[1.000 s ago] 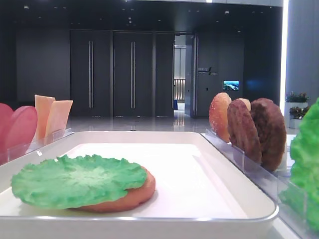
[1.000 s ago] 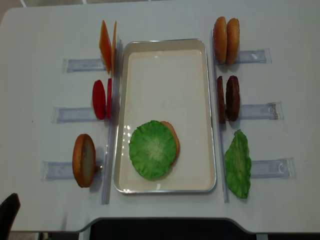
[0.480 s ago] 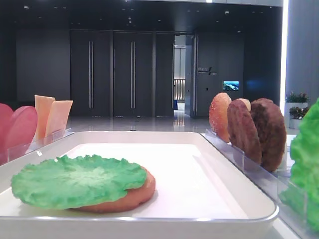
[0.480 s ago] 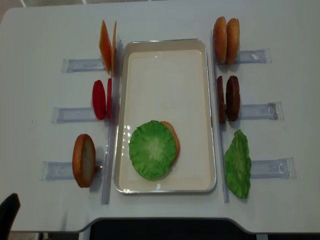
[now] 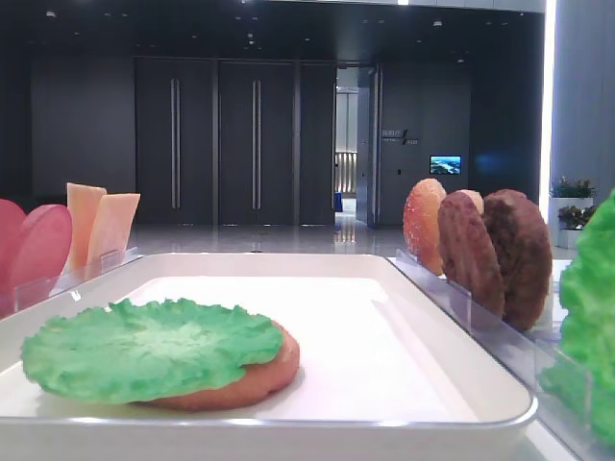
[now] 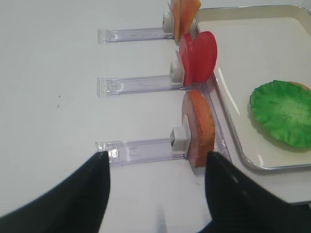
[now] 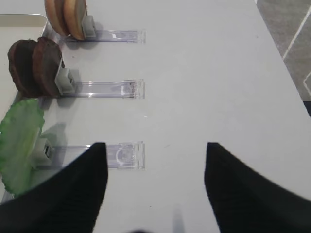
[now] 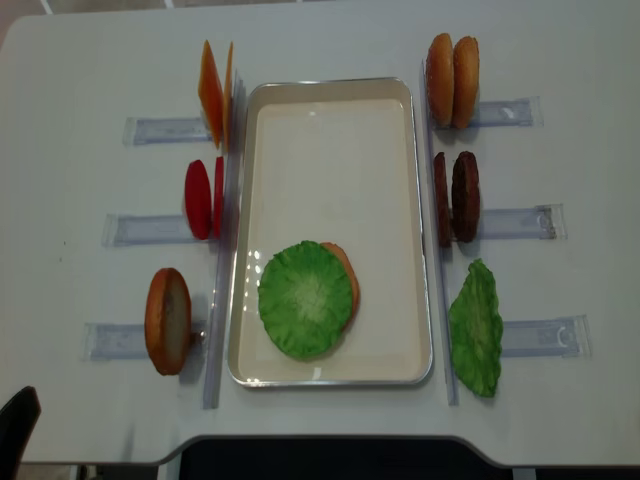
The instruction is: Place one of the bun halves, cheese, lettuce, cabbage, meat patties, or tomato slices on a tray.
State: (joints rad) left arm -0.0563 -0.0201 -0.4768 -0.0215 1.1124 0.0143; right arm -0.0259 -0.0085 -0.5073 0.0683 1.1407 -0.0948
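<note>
So right gripper jaws wide, empty; left gripper same. Lettuce already sits on a bun half in the tray. Meat patties stand ahead-left of the right gripper (upright in their rack): pinch one across its faces, lift straight up

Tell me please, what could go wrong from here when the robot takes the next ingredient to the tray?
1. The meat patties stand on edge, close together; the open right gripper might take both or tip one.
2. The lettuce on the tray lies off-centre on a bun half; another layer may sit crooked or slide.
</note>
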